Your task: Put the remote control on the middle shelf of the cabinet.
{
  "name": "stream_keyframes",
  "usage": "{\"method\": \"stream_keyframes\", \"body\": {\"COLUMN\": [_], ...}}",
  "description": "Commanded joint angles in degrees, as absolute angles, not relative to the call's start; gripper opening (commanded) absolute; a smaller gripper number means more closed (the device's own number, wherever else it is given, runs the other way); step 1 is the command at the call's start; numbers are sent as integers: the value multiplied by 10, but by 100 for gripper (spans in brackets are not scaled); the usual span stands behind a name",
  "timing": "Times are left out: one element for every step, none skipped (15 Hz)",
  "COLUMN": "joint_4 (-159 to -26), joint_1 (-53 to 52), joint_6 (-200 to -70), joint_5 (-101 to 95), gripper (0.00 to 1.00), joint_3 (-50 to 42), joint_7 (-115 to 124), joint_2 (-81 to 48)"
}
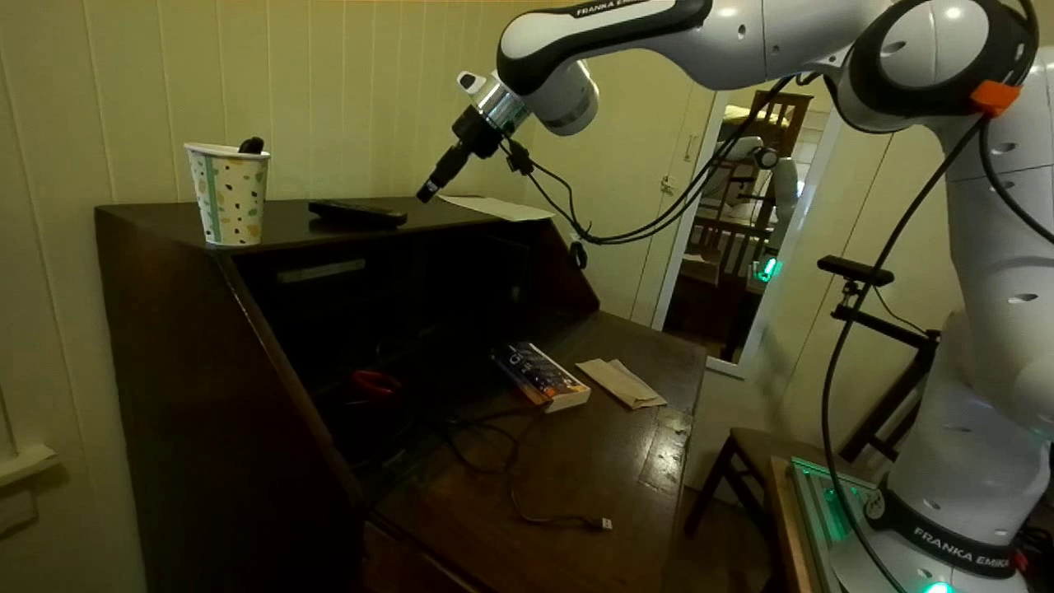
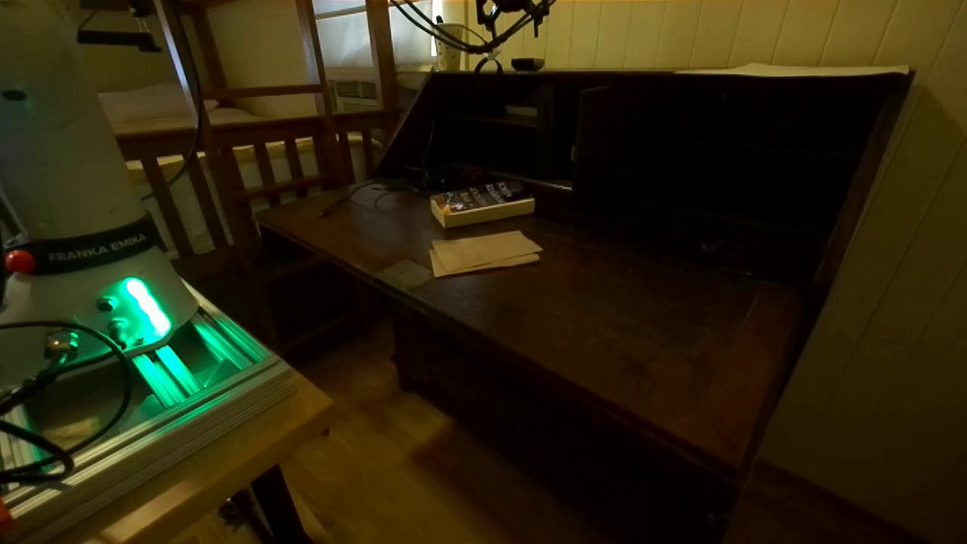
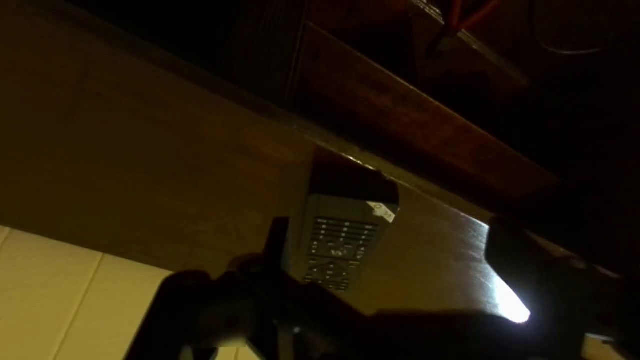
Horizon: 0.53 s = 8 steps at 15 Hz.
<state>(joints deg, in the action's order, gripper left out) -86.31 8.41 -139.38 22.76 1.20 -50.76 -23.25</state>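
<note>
Remote control (image 3: 340,242), one end behind the tool (image 3: 389,230), wrist view.

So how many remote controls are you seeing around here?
1: the slim, flat black remote control lying on top of the dark brown wooden cabinet. Others may be hidden in its shadows or inside the spotted paper cup.

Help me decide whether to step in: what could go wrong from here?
The remote lies on top of the cabinet, near its front edge, so a nudge from the open gripper might push it off. The cup stands nearby and could get knocked over. The cabinet's inside is deep in shadow, so the placing may be misjudged.
</note>
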Motion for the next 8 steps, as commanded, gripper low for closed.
{"method": "stream_keyframes", "body": {"joint_4": [-785,-766,-747,-726,-710,-698,-752,-739], "joint_1": [97,95,92,95,94,93,99,99], "joint_6": [-1386,-1391,-1402,-1399,-1393,-1383,-1400,-1399], "joint_5": [195,184,172,174,168,166,173,172], "gripper": [100,100,100,100,100,100,100,100], "joint_3": [35,35,34,40,41,42,47,49], "joint_7": [-529,-527,-521,-517,-506,-497,-508,-505], "joint_2": [-296,-310,-323,-335,-346,-352,-320,-328]}}
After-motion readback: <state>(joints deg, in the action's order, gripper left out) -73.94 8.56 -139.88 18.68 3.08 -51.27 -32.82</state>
